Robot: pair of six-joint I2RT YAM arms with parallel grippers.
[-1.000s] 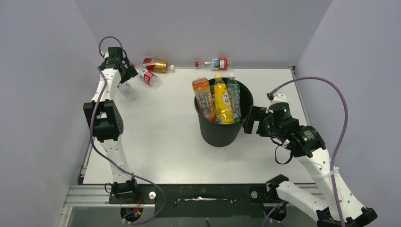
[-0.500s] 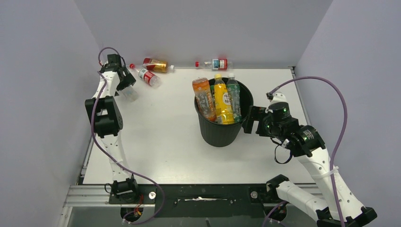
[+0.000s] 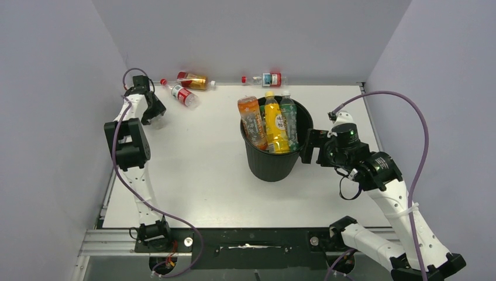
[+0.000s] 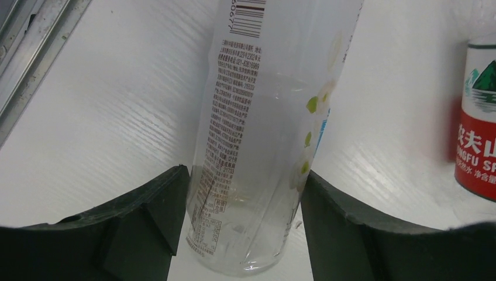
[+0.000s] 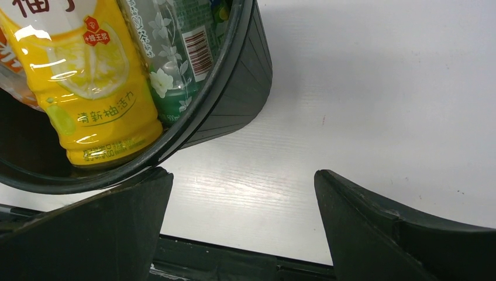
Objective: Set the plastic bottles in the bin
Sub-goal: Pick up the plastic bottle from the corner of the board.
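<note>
So here's where we're at. Our left tool (image 4: 244,173) is way out in the far left corner of the tabletop (image 3: 199,170), down over a clear bottle (image 4: 257,117) that's lying on its side. In the wrist view the bottle runs straight between the two fingers. Both are still closing in on its sides, so we'd call that tool not yet clamped onto the bottle. As far as we can tell, the bottle is resting on the white surface, not lifted. Just to the right of it lies a red-label bottle (image 3: 182,94), near but not touching. A bit further back, an amber bottle (image 3: 195,80) lies by the back wall. A red-and-blue-label bottle (image 3: 266,79) is lying along the back wall too, behind the bin (image 3: 275,167). The bin stands around the middle of the tabletop with three bottles leaning inside it, side by side from left to right: an orange bottle (image 3: 252,122), a yellow bottle (image 3: 274,126) and a green-label bottle (image 3: 289,120). Their tops poke above the rim. Our right tool (image 5: 243,172) hangs just beside the bin's right side. Its fingers are spread wide with only bare tabletop between them, so it's holding nothing. The rim is close to one finger, but we can't say whether they touch.
</note>
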